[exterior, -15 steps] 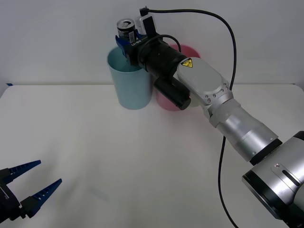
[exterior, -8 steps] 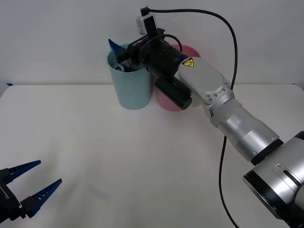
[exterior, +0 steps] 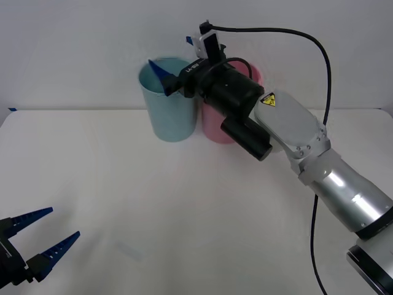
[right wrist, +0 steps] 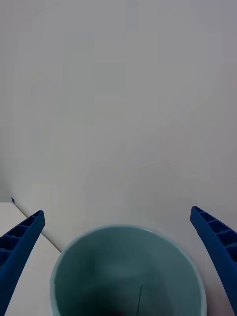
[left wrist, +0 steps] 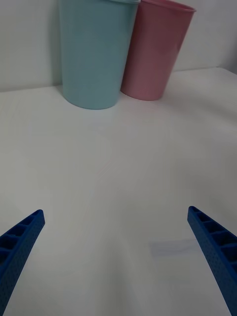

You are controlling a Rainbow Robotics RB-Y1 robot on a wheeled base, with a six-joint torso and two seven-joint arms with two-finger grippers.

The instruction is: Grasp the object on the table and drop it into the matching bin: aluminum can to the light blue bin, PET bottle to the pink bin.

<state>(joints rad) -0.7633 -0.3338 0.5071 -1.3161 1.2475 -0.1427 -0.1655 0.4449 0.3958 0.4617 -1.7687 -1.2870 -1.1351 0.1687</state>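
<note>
Can: you cannot see it; judged dropped inside light blue bin (exterior: pixel 167 101).
Right gripper (exterior: pixel 175 64): spread, empty, at bin's 2 o'clock rim.
Left gripper (exterior: pixel 38 236): spread, parked at table (exterior: pixel 153 203) 7 o'clock.

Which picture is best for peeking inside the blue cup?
The right wrist view: it looks at a slant into the light blue bin, showing its round rim and inner wall. The front view shows its outside and some inside. The left wrist view shows just its outer side.
</note>
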